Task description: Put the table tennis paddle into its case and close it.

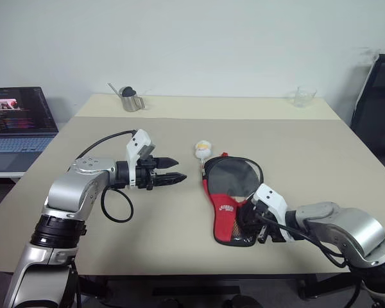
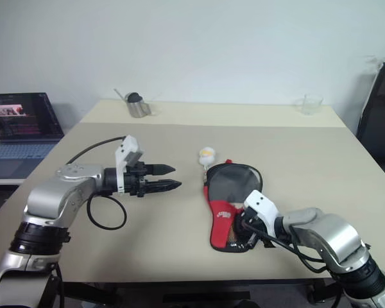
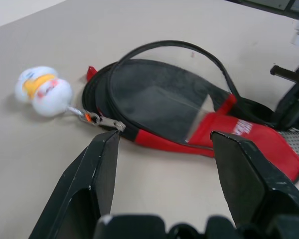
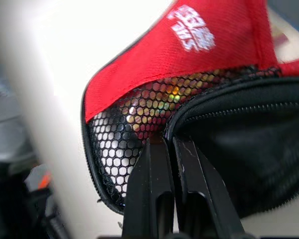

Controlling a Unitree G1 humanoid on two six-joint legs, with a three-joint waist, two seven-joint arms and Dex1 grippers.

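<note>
Your case [image 1: 233, 206] is lying on the beige table [image 1: 179, 218], a little toward four o'clock of the table's middle, with its round end pointing to twelve o'clock and its narrow red-and-mesh end pointing to six. The round end's flap is standing partly open, its zipper edge arching up, and a dark grey face is showing inside; you cannot tell for sure whether that is the table tennis paddle or the lining. A small white plush charm [image 1: 203, 149] with an orange patch is lying at about eleven o'clock of the case, just beside it, joined to the zipper by a short metal clip [image 3: 92, 118].

Your right gripper [image 1: 249, 221] is sitting at the case's narrow end, at about five o'clock of the case. Its two black fingers [image 4: 154, 194] are pressed together with no gap, their tips touching the seam where the mesh pocket [image 4: 134, 134] meets the black zipper edge. You cannot tell whether any fabric is actually pinched between them.

Your left gripper [image 1: 173, 172] is hovering at nine o'clock of the case, apart from it, pointing toward it. Its fingers [image 3: 97, 174] are standing wide apart and are holding nothing.

At the table's far edge, a small metal pitcher [image 1: 131, 99] is sitting at eleven o'clock and a clear glass [image 1: 303, 97] at one o'clock. An open laptop [image 1: 16, 125] is standing off the table at nine o'clock.
</note>
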